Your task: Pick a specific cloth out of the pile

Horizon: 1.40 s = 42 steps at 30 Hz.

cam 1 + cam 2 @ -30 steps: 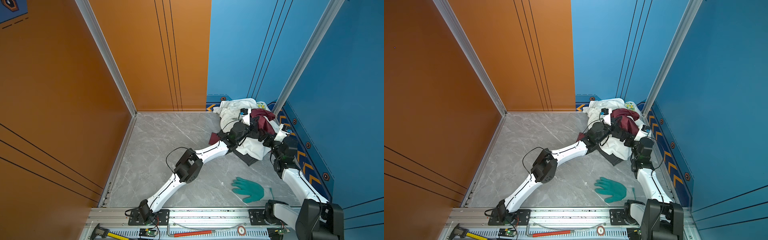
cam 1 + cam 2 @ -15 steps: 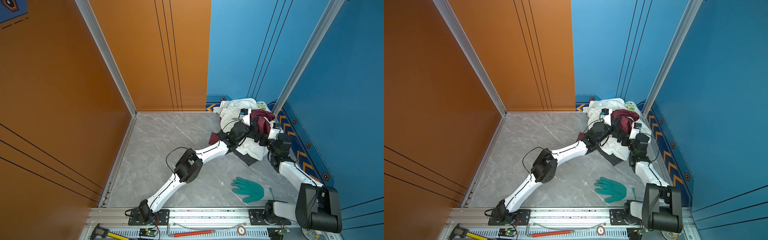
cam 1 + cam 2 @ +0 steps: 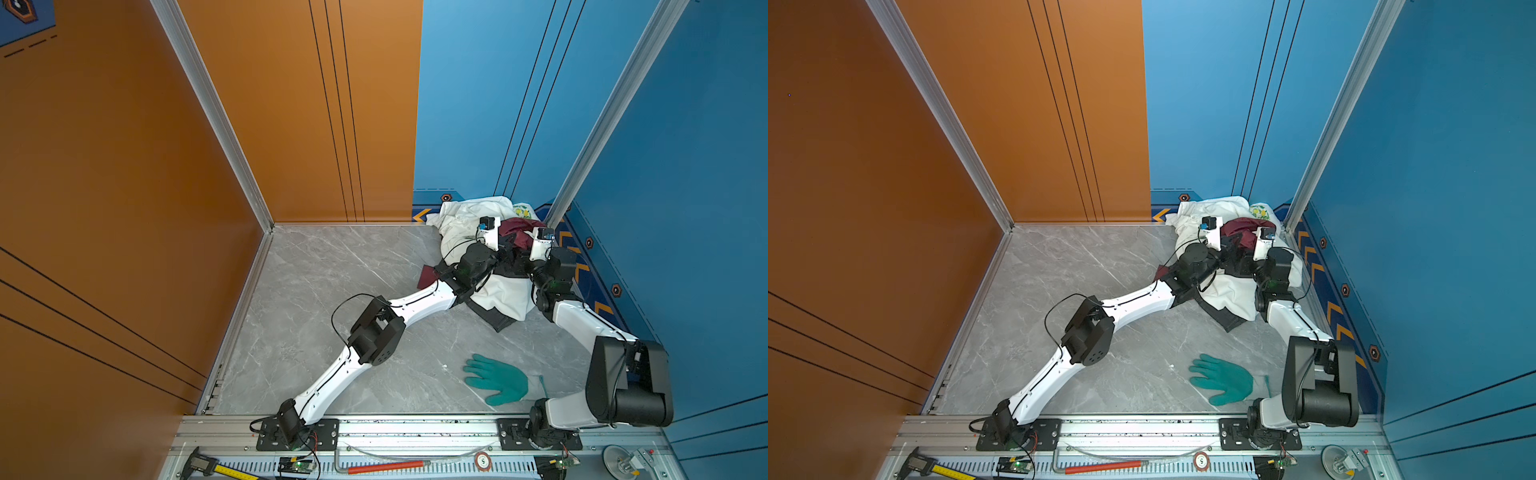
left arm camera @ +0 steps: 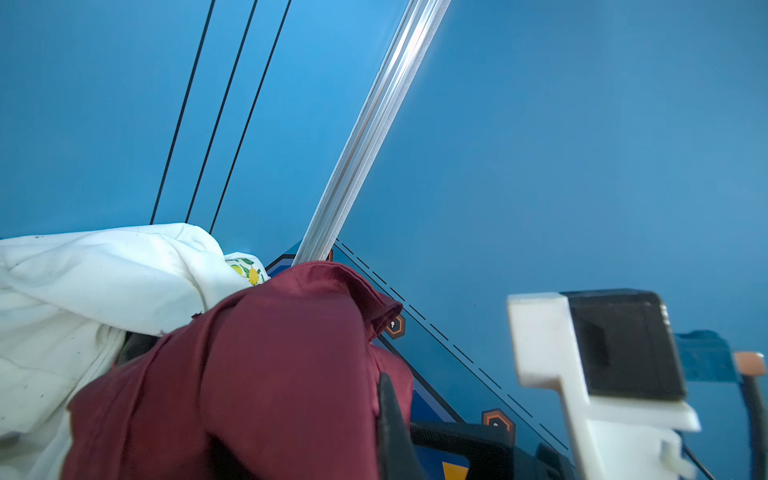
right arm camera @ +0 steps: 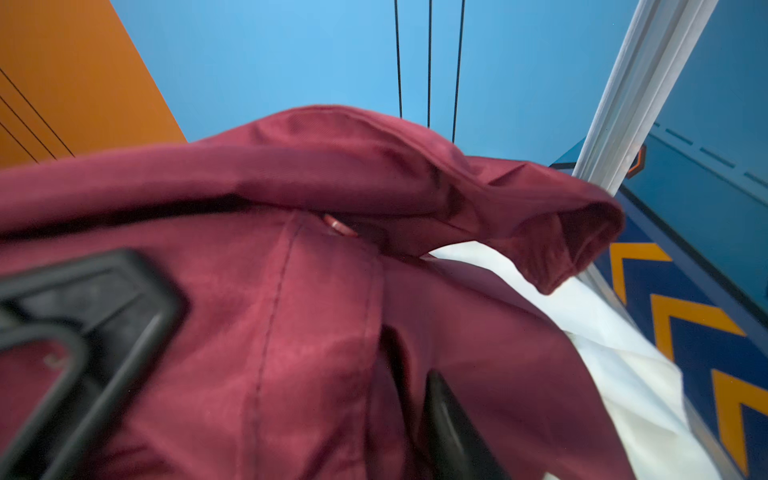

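Right, both arms reach into the far corner of the desk, where the pile is heaped against the blue wall. The cloth sits on top of that heap, a maroon bundle bunched up between the two wrists, clear in both top views. A maroon tail pokes out lower down beside the left arm.

The left gripper is clamped fully together. From its wrist view the cloth is draped right over it, with one dark finger showing at the edge, so I read that as a pinch on the maroon fabric.

The right gripper is buried in the same folds. Only one finger peeks out, and its jaws stand partly open and are closing, but I cannot tell whether they have anything.

As for handling, this looks thin, light and floppy, with a slight sheen, so I expect it to slide out of a shallow pinch. The best hold is probably a doubled layer: the stitched seam or the rolled hem, taken deep between the pads.

The risk is that the white garment lies under it, and that lower tail may snag and drag the neighbours along.
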### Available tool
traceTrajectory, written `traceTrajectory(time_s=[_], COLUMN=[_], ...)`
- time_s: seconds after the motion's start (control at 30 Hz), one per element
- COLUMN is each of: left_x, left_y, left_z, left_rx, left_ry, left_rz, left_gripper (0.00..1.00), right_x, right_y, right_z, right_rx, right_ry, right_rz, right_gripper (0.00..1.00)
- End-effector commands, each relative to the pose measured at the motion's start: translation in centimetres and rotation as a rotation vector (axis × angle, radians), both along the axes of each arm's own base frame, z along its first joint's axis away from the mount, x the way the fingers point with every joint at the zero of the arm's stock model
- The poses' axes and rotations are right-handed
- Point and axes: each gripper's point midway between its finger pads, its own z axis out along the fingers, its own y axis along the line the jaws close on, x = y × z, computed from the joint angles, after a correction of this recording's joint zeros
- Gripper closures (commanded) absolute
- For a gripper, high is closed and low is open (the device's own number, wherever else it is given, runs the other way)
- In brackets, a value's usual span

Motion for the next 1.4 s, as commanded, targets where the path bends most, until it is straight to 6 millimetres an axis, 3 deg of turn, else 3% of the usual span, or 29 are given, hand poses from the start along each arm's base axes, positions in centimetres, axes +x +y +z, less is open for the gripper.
traceTrajectory(time_s=[0.0, 0.17, 0.37, 0.47, 0.67, 0.8, 1.1, 1.37], left_x=[-0.6, -0.5, -0.3, -0.3, -0.5, -0.6, -1.5, -2.8], left_y=[1.2, 1.5, 2.1, 2.4, 4.2, 6.0, 11.2, 15.4], left_z=[4.7, 4.5, 4.3, 4.4, 4.3, 3.6, 0.1, -5.0], left_rx=[-0.065, -0.054, -0.043, -0.033, 0.013, 0.066, 0.196, 0.305], left_ry=[-0.054, -0.053, -0.05, -0.056, -0.067, -0.063, -0.008, 0.072], left_rz=[-0.015, -0.014, -0.011, -0.015, -0.012, 0.0, 0.035, 0.061], left_gripper=[1.0, 1.0, 0.99, 0.81, 0.41, 0.27, 0.2, 0.15], right_x=[1.1, 1.4, 1.7, 1.8, 1.8, 1.7, 1.1, 0.1], right_y=[-0.8, -1.4, -2.5, -3.6, -5.2, -6.3, -7.5, -8.4], right_z=[3.4, 5.7, 8.0, 9.0, 12.0, 14.0, 19.3, 24.4], right_rx=[0.024, 0.098, 0.176, 0.19, 0.204, 0.215, 0.271, 0.285], right_ry=[-0.074, -0.112, -0.129, -0.116, -0.139, -0.154, -0.249, -0.319], right_rz=[-0.026, -0.024, -0.044, -0.103, -0.176, -0.218, -0.266, -0.304], right_gripper=[0.72, 0.92, 0.95, 1.0, 1.0, 1.0, 1.0, 1.0])
